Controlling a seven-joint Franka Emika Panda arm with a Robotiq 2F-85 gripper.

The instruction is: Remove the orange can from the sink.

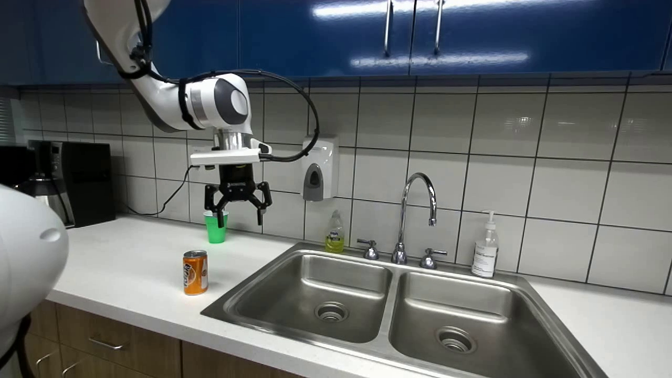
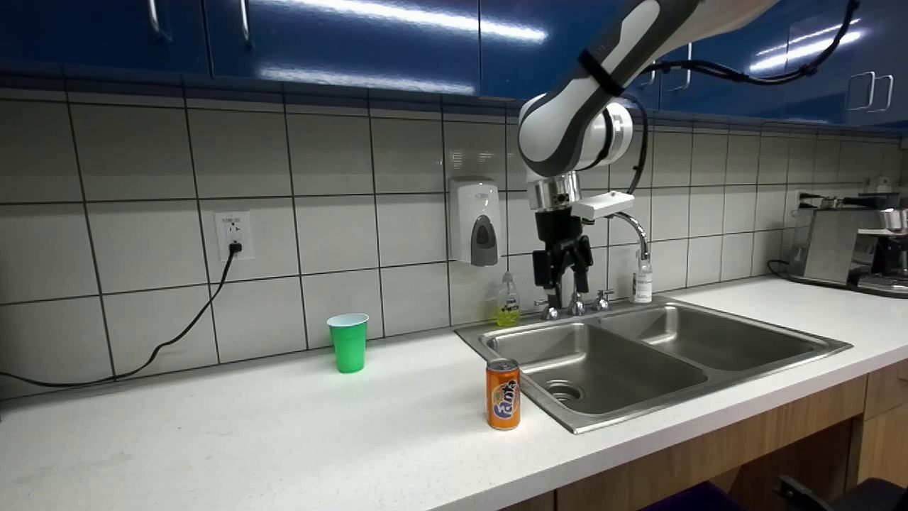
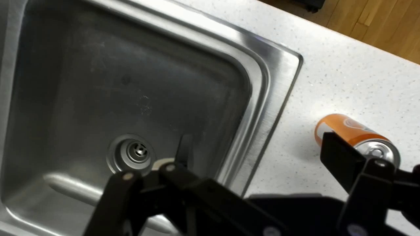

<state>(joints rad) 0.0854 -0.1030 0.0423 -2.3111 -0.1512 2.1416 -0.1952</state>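
"Firstly, what occupies the left end of the counter (image 1: 131, 252)?"

"In an exterior view, a black appliance (image 1: 86, 184). Proceeding right, the orange can (image 1: 195, 274) stands upright on the counter, outside the sink (image 1: 391, 304): just beside its rim, not touching. The wrist view shows counter surface between can and rim."

"State of the next item?"

"Green cup (image 1: 216, 233): upright, near the tiled wall (image 1: 567, 194)."

"State of the gripper (image 1: 240, 223)?"

"Raised above the counter, fingertips (image 1: 260, 217) pointing down. Its jaws are spread wide, as the wrist view also shows."

"Continue to the right."

"A white dispenser (image 1: 323, 163) is mounted on the wall. Below it, at the rear of the sink, stands a bottle of yellow-green liquid (image 1: 335, 239). Next, the chrome faucet (image 1: 402, 226) rises between two handles (image 1: 370, 252), its spout curving over to the right."

"Configuration of the sink?"

"Stainless steel; two basins (image 1: 289, 294) side by side, one round drain (image 1: 332, 312) in each."

"Final item?"

"Pump bottle (image 1: 485, 253): upright, at the rear rim behind the right-hand basin."
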